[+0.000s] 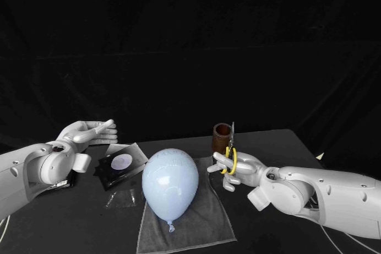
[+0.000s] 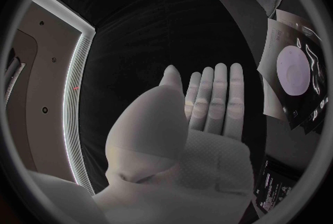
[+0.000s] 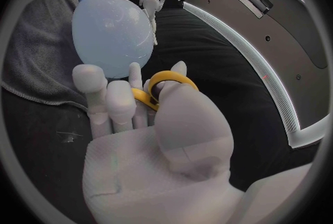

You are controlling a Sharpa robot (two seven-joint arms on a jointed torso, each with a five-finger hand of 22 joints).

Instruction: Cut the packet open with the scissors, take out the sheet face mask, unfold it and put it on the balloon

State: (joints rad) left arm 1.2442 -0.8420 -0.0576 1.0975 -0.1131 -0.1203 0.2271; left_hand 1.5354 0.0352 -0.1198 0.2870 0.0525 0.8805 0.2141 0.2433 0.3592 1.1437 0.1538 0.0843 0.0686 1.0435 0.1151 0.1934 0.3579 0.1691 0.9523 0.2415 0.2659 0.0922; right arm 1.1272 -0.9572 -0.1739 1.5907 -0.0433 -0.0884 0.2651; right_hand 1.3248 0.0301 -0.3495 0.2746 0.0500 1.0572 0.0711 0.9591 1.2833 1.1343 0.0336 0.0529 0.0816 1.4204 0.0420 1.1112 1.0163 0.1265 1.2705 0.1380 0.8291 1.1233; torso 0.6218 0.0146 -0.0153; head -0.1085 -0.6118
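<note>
One yellow-handled pair of scissors (image 1: 230, 156) is gripped in the right hand (image 1: 238, 171) beside the balloon (image 1: 170, 181) on its grey towel (image 1: 204, 225), with a brown, perhaps cardboard, tube (image 1: 221, 137) just behind. On the balloon's other side lies the packet (image 1: 119, 165); past it the left hand (image 1: 91, 133) is flat and empty.

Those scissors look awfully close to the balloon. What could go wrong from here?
The right hand holds the scissors right beside the balloon; a stray swing of the blades could pop it. The balloon lies loose on a grey towel, so a nudge might roll it. The packet lies flat with the open left hand apart from it; unheld, it could slide when cut.
</note>
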